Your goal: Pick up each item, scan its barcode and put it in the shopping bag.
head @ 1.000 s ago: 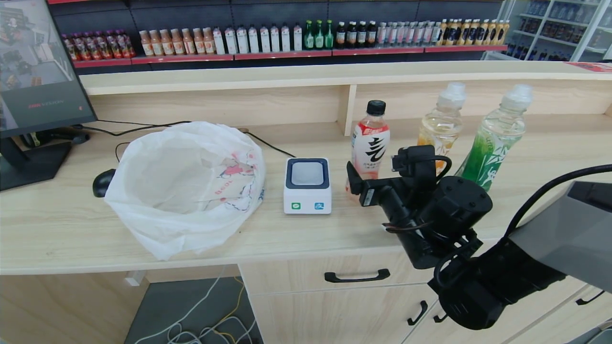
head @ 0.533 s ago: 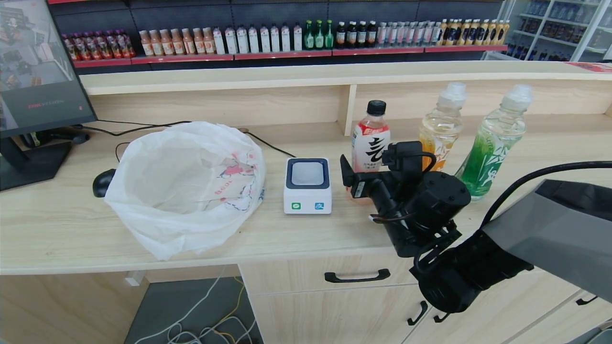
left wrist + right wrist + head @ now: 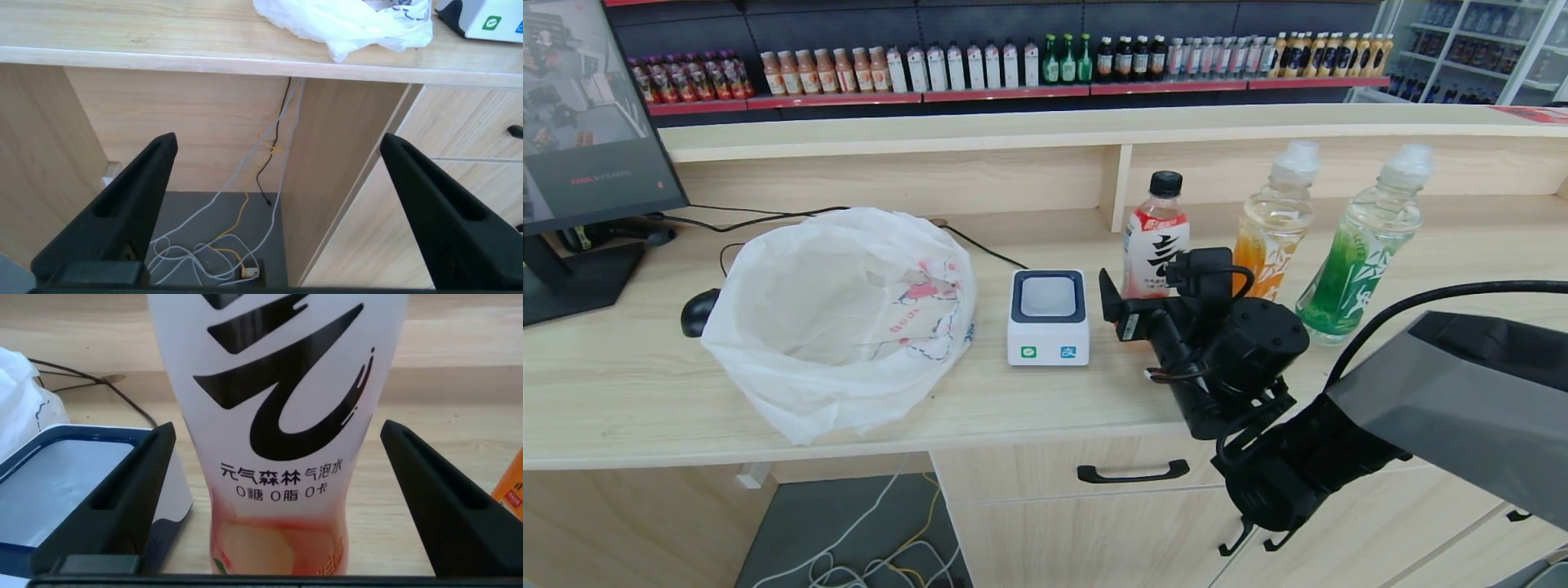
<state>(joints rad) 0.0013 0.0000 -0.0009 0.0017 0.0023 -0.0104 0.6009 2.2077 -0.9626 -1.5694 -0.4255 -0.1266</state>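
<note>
The right gripper point(image 3: 278, 429) slides up to the pink bottle point(image 3: 1156, 237).
Its jaws are wide open around it, ready to grab; the left gripper point(image 3: 278, 143) is open too.

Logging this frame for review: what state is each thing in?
shopping bag, mouth open, no bottle visible inside
pink bottle, upright, capped
orange bottle, upright, capped
green bottle, upright, capped
right gripper, open, straddling the pink bottle
left gripper, open, holding nothing
</note>
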